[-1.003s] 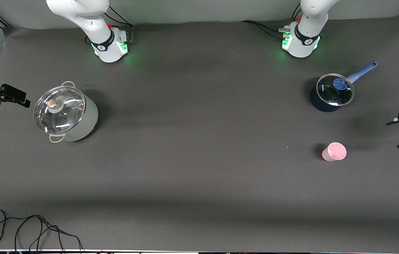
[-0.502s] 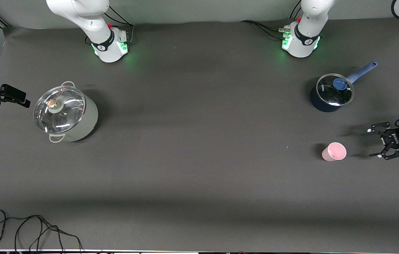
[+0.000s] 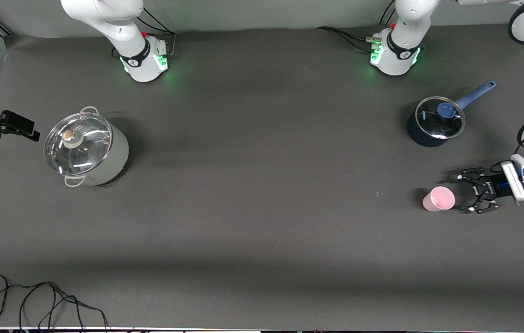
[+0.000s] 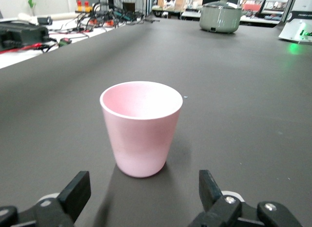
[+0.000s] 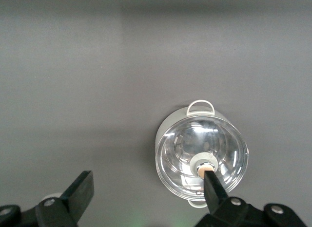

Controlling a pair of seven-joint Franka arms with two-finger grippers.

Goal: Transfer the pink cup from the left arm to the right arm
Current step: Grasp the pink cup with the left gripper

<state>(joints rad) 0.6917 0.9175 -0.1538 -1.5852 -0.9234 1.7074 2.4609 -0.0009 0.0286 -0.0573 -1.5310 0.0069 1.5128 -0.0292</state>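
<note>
Pink cup (image 3: 439, 199) stands upright on the dark tabletop (image 3: 262, 222), toward the left arm's end. The left gripper (image 3: 471, 193) is low, just beside the cup, with its fingers (image 4: 75, 194) spread wide and not touching it. Farther from the front camera stands a blue saucepan (image 3: 435, 122) with a glass lid. At the right arm's end is a grey-green pot (image 3: 86, 148) with a lid. The right gripper (image 3: 30, 133) waits beside this pot, its fingers open and holding nothing.

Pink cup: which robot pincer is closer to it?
Left. The left pincer sits open right beside the pink cup; the right pincer waits open by the big lidded pot.
</note>
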